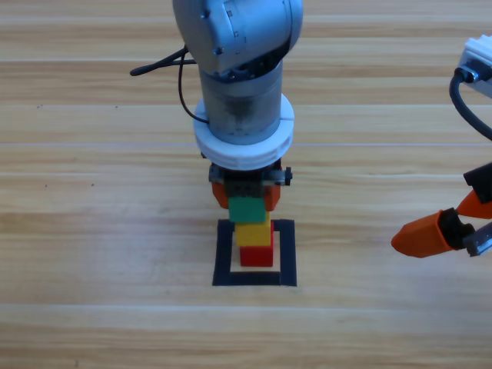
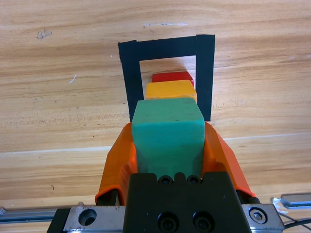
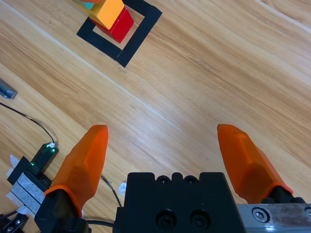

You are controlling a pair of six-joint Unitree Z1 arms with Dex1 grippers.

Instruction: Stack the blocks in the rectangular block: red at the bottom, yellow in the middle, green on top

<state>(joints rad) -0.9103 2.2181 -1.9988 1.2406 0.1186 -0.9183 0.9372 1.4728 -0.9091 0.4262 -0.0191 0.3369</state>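
Blocks counted: three in all, one red cube (image 1: 257,255), one yellow cube (image 1: 252,234), one green cube (image 1: 246,208), standing as a single column inside the rectangular block (image 1: 287,254), which is one black tape outline on the wooden table (image 1: 92,231). Red cube sits at the bottom on the bare wood within the tape, yellow cube rests directly on it, green cube is uppermost. In the left wrist view the three tops step away from me in order: green (image 2: 167,133) nearest, yellow (image 2: 171,90) behind it, red (image 2: 171,76) farthest, all framed by the tape (image 2: 206,73). My left tool (image 1: 246,196) comes straight down from the top edge over the column; its two orange jaws are closed against the two opposite sides of the green cube, one on each side, so the cube is gripped between them. Whether the green cube's underside presses fully on the yellow one I cannot tell; the faces do not look flush. My right tool (image 1: 450,223) waits near the right edge, well apart from the column, above the table. Its two jaws are spread wide with nothing between them, as its wrist view (image 3: 167,145) shows, with the tape outline and the column far off at the upper left.
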